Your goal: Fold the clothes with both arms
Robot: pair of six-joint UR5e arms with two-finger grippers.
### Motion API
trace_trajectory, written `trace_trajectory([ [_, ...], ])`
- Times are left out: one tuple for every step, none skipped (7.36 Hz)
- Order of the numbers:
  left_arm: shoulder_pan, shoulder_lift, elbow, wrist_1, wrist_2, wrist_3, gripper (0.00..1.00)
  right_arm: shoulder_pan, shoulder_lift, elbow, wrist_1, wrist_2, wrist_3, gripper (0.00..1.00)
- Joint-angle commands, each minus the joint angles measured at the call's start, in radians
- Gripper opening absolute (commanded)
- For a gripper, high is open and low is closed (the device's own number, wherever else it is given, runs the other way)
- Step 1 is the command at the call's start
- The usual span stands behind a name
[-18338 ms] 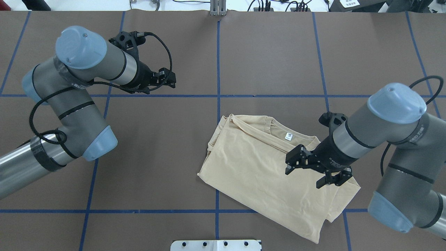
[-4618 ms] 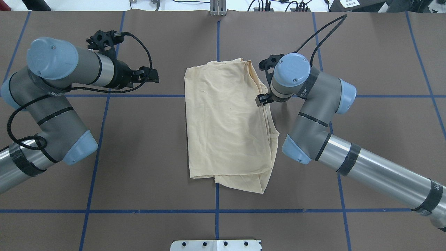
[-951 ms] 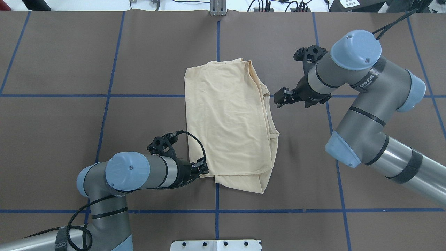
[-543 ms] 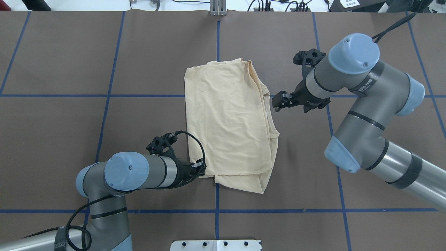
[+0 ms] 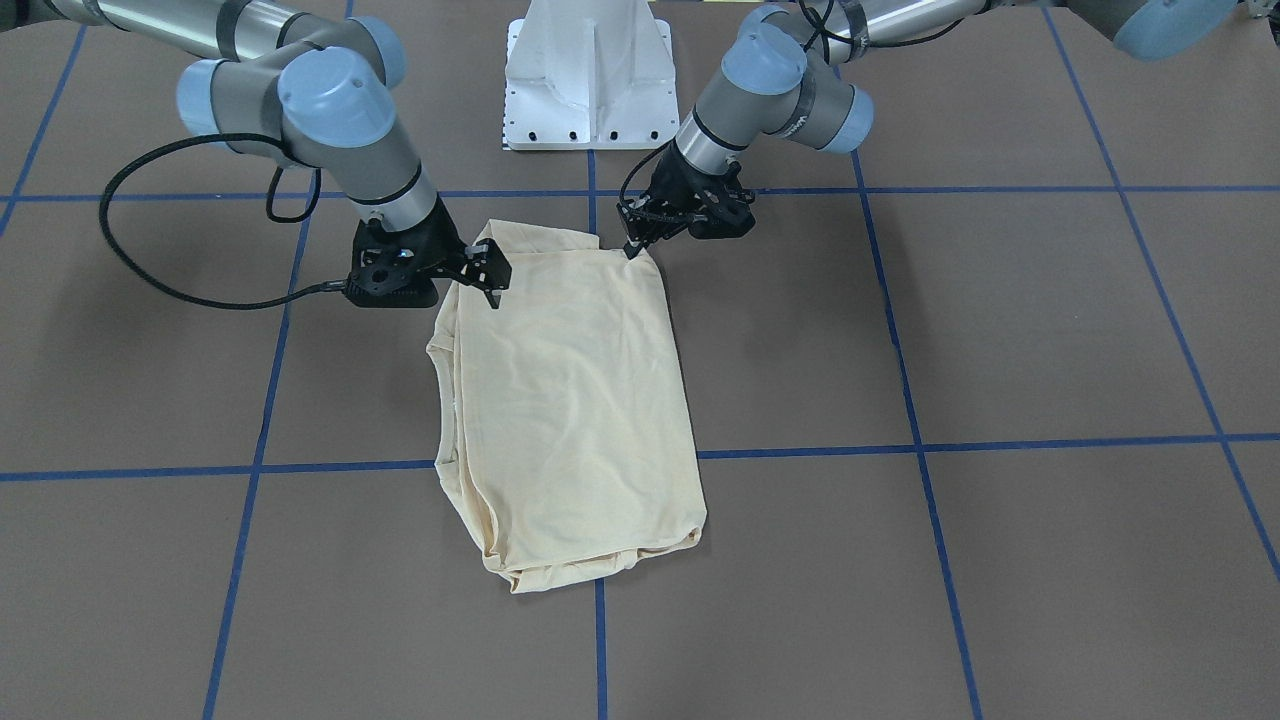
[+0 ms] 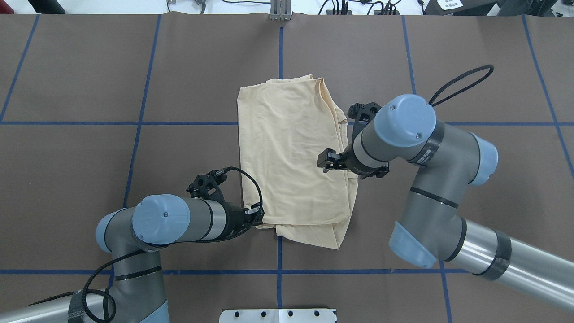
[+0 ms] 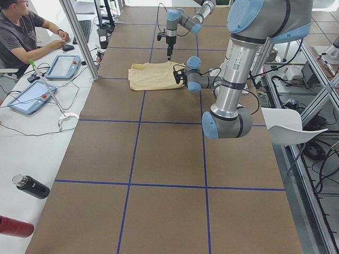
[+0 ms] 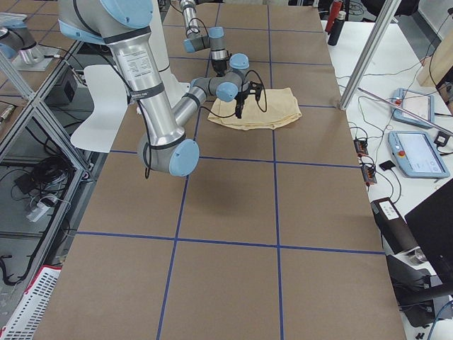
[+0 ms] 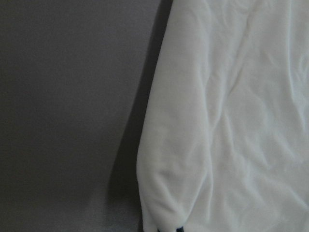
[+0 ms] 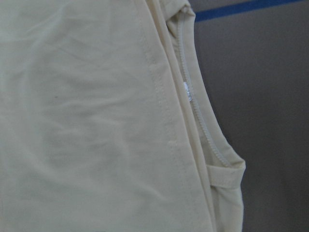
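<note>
A pale cream-yellow shirt lies folded into a long, lightly wrinkled rectangle at the middle of the brown worktop. Its ribbed neckline runs along the robot's right side. The silver-grey, blue-capped left arm reaches low, its black tool at the shirt's near left corner. The right arm holds its tool, fingers parted, over the shirt's right edge.

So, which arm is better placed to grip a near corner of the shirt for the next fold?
The left, probably. The left gripper sits at the shirt's near corner on its side. The right gripper is above the middle of the other long edge, short of its corner.
</note>
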Motion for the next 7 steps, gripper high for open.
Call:
trace_trajectory([
  [0.001,0.004,0.001,0.000,0.000,0.000,0.00,-0.098,0.019,0.005,-0.053,-0.122,0.221,1.00],
  [-0.001,0.006,0.001,0.000,0.000,0.000,0.00,-0.144,0.022,0.025,-0.117,-0.177,0.255,1.00],
  [0.001,0.006,0.001,0.000,0.000,0.000,0.00,-0.156,0.025,0.054,-0.177,-0.178,0.330,1.00],
  [0.001,0.006,0.001,0.000,0.000,0.000,0.00,-0.161,0.025,0.064,-0.184,-0.172,0.409,1.00],
  [0.001,0.006,0.001,0.000,0.000,0.002,0.00,-0.164,0.012,0.083,-0.184,-0.167,0.436,1.00],
  [0.001,0.006,0.001,0.000,0.002,0.002,0.00,-0.179,0.008,0.081,-0.184,-0.172,0.439,1.00],
  [0.002,0.006,-0.001,0.000,0.002,0.002,0.00,-0.214,-0.004,0.073,-0.182,-0.181,0.439,0.99],
])
